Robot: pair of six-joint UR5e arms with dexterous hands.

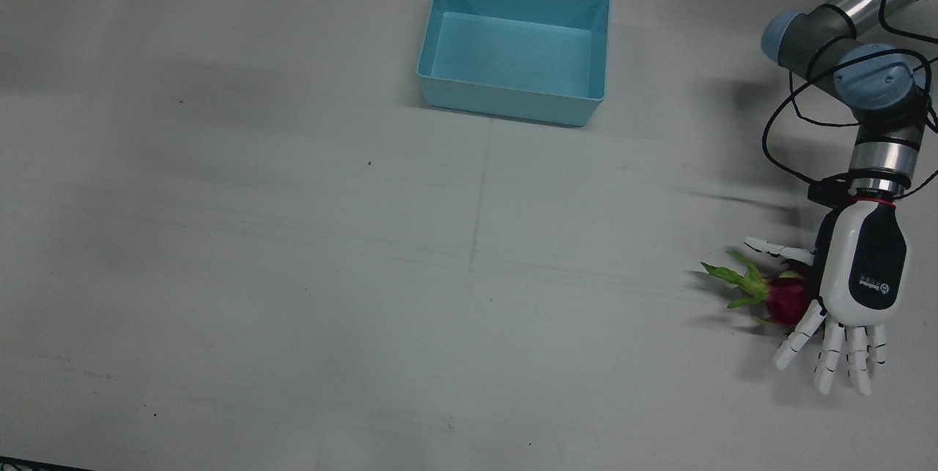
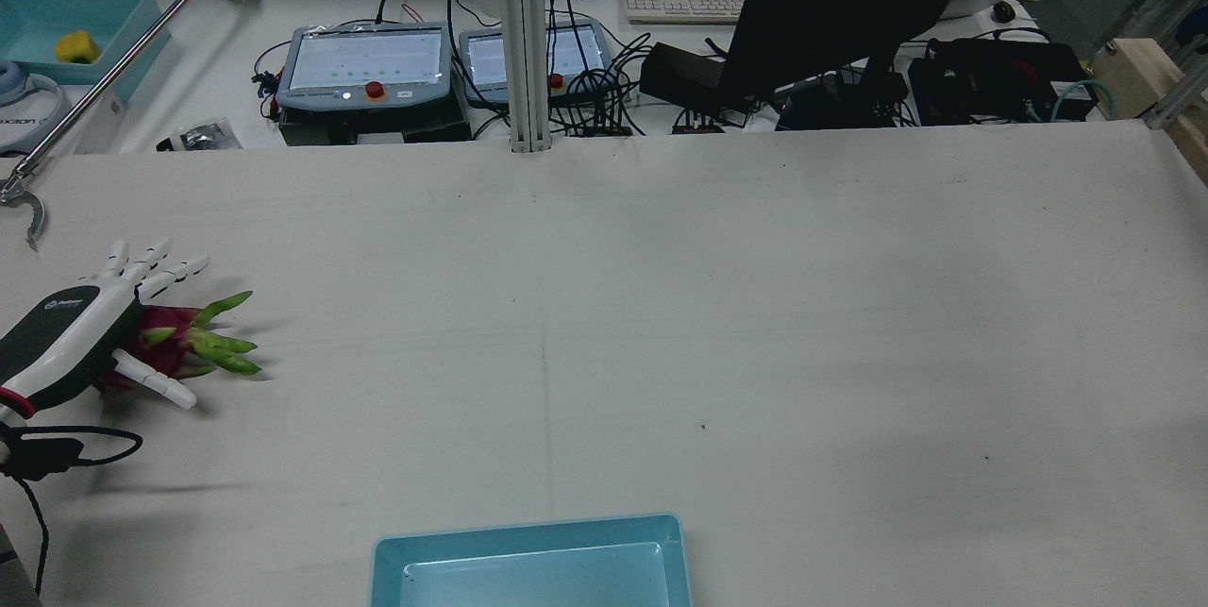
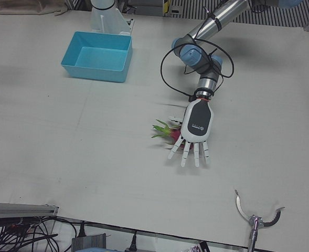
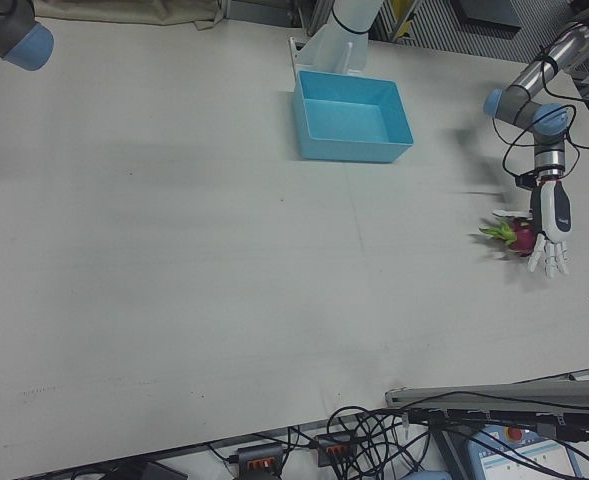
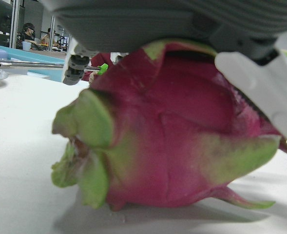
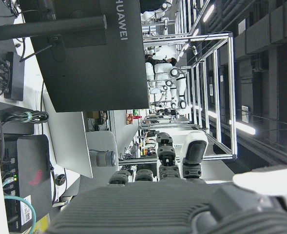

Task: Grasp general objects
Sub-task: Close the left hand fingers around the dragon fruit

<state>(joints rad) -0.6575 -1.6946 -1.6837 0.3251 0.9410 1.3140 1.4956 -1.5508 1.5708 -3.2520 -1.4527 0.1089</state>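
A magenta dragon fruit [image 1: 785,299] with green leaf tips lies on the white table, on the left arm's side. My left hand [image 1: 863,269] lies palm-down over it with the fingers [image 1: 843,354] stretched out flat and spread, and the thumb [image 1: 773,247] out to the side, not closed on it. The rear view shows the hand [image 2: 64,338] covering the fruit [image 2: 168,347], the green tips poking out. The left hand view is filled by the fruit [image 5: 172,141] right under the palm. My right hand [image 6: 158,195] shows only in its own view, empty, fingers extended.
A light blue empty bin [image 1: 507,106] stands at the robot's side of the table, in the middle. A metal reach-grabber claw [image 3: 256,218] lies near the operators' edge close to the left hand. A monitor, keyboard and control pendants sit beyond the table.
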